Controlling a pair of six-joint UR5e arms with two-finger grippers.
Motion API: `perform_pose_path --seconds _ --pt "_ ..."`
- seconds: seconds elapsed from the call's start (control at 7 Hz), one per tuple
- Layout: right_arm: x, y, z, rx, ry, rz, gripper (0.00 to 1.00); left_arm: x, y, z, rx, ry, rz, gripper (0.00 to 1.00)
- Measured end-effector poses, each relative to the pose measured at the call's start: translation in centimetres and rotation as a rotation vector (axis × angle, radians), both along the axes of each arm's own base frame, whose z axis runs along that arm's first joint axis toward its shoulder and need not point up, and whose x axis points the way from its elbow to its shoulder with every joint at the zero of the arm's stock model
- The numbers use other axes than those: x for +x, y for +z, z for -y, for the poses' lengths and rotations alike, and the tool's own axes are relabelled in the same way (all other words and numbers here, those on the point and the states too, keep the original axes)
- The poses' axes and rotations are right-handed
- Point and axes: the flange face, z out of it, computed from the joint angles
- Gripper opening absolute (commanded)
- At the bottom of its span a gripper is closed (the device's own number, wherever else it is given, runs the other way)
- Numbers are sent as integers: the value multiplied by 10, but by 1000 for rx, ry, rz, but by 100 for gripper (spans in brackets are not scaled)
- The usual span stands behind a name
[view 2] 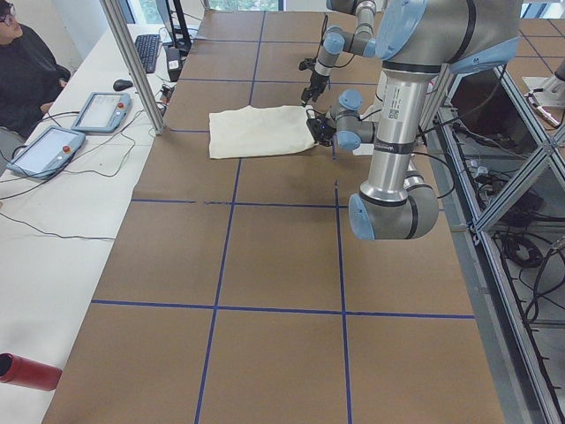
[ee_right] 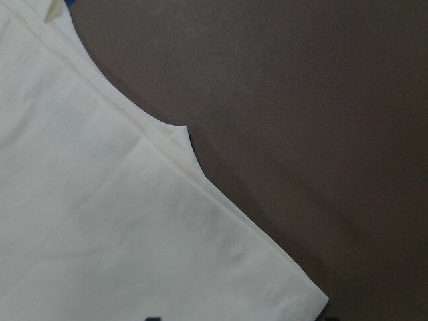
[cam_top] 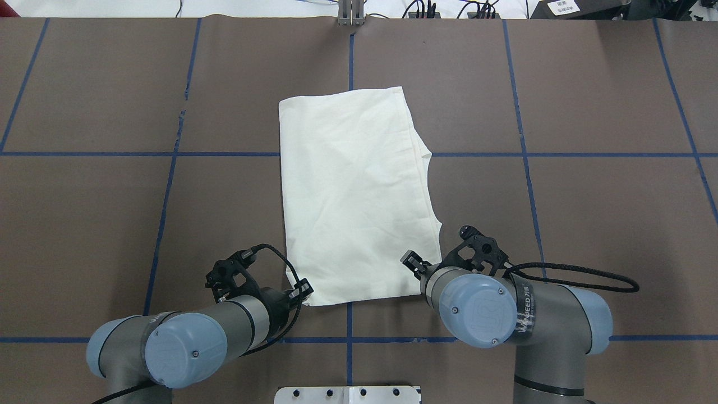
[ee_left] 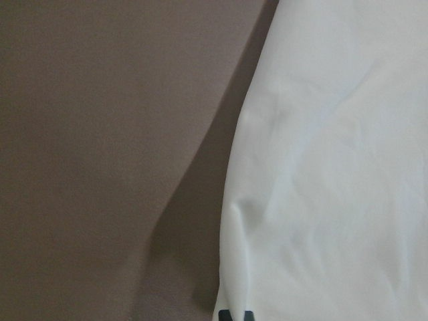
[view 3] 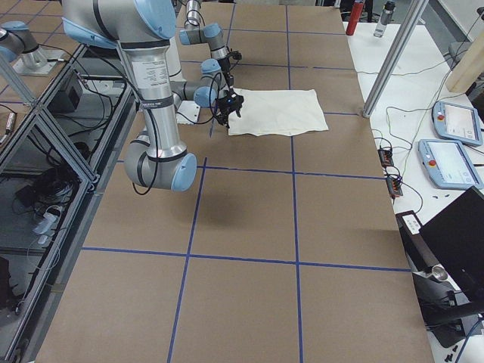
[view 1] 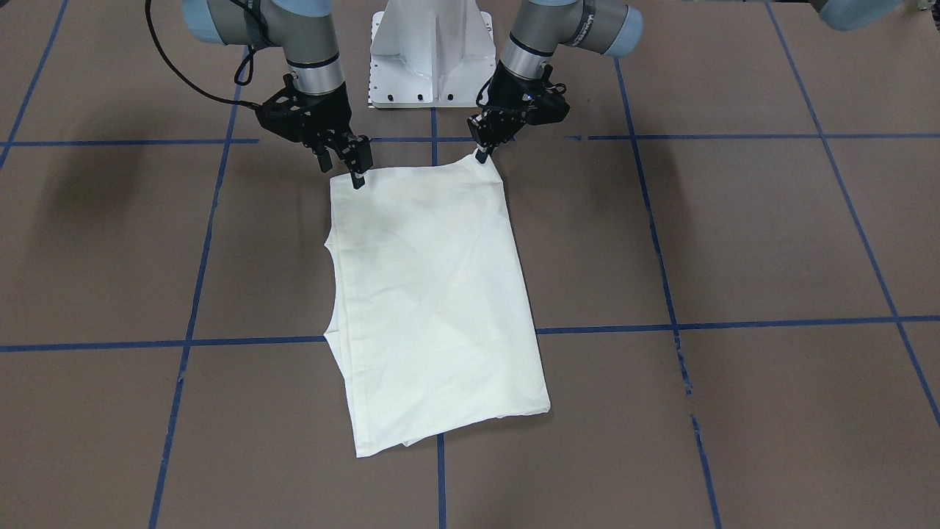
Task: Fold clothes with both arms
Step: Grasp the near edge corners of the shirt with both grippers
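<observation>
The cream shirt (view 1: 433,294) lies folded in a long rectangle on the brown table, plain side up, with no print showing; it also shows in the overhead view (cam_top: 353,191). My left gripper (view 1: 483,154) is shut on the shirt's robot-side corner and pulls it up into a small peak. The left wrist view shows the cloth (ee_left: 334,167) raised with a shadow under it. My right gripper (view 1: 341,173) is open, its fingers straddling the other robot-side corner. The right wrist view shows that corner (ee_right: 100,234) lying flat.
The white pedestal base (view 1: 433,51) stands just behind both grippers. Blue tape lines (view 1: 440,477) cross the table. A metal post (view 2: 132,62), two pendants (view 2: 101,110) and a seated operator (view 2: 22,71) are on the far side. A red bottle (view 2: 26,371) stands near the table's end.
</observation>
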Motion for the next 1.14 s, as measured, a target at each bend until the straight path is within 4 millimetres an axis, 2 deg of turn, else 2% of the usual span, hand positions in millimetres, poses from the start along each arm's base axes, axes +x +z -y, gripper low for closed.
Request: perform_pose_path --seconds 0.43,1.0,1.14 --pt "-21 10 -3 -25 31 -38 76 0 -1 -1 2 -1 -2 0" --pt "-30 13 -3 -46 55 -34 70 0 -1 -2 1 -1 -4 0" --pt "-31 12 -4 -47 56 -33 63 0 -2 -2 1 -1 -4 0"
